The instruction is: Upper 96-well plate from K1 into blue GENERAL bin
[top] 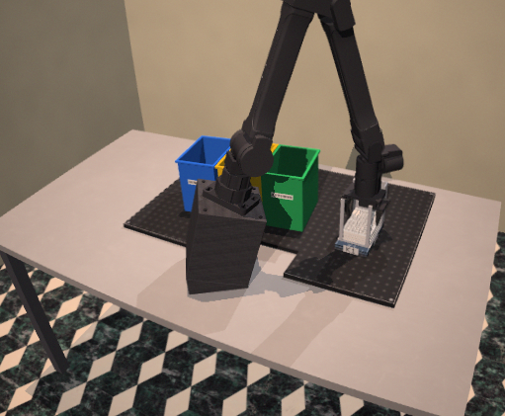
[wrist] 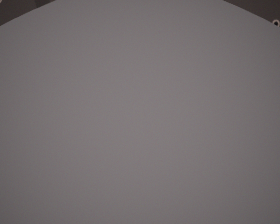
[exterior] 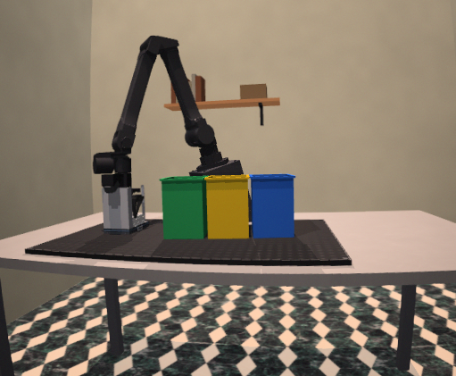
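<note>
Reaching down into rack K1 [top: 351,248] on the counter [top: 98,248], the pincer [top: 365,213] grips the upper plate [top: 359,226]; next, likely a straight lift toward the blue bin [top: 195,171].

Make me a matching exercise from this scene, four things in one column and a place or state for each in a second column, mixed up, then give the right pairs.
1. blue bin
2. yellow bin
3. gripper
4. stack rack K1

A. shut on the upper plate
B. between the other two bins
C. apart from the bins, on the black mat
D. at one end of the row, beside the yellow bin

Pairs: 1-D, 2-B, 3-A, 4-C
</note>
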Controlling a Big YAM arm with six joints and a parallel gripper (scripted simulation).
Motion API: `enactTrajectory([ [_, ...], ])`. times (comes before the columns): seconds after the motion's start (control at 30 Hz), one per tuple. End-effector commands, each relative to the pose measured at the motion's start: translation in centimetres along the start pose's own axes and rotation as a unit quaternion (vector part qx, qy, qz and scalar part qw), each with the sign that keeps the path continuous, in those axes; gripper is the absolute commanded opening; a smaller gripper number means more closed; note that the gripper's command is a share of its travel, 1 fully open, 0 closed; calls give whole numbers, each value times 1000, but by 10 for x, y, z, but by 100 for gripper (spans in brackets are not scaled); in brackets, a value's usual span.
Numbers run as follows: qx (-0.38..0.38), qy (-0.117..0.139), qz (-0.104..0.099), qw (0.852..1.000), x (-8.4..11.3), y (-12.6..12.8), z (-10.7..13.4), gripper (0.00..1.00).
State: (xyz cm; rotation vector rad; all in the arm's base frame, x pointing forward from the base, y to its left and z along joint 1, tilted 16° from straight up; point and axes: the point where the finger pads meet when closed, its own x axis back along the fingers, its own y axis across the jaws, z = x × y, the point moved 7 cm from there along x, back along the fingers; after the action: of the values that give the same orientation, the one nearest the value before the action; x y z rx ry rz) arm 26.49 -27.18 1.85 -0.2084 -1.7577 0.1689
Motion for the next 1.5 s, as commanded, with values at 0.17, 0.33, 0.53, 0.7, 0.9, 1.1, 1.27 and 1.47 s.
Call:
enactTrajectory([
  [0.17,1,13,7,1000,-13,-6,4,0],
  [0.33,1,13,7,1000,-13,-6,4,0],
  [0.53,1,13,7,1000,-13,-6,4,0],
  [0.7,1,13,7,1000,-13,-6,4,0],
  [0.9,1,13,7,1000,-13,-6,4,0],
  [1.1,1,19,0,1000,-10,-2,7,0],
  [1.27,1,14,4,1000,6,-1,6,0],
  [1.47,-1,13,4,1000,17,0,5,0],
])
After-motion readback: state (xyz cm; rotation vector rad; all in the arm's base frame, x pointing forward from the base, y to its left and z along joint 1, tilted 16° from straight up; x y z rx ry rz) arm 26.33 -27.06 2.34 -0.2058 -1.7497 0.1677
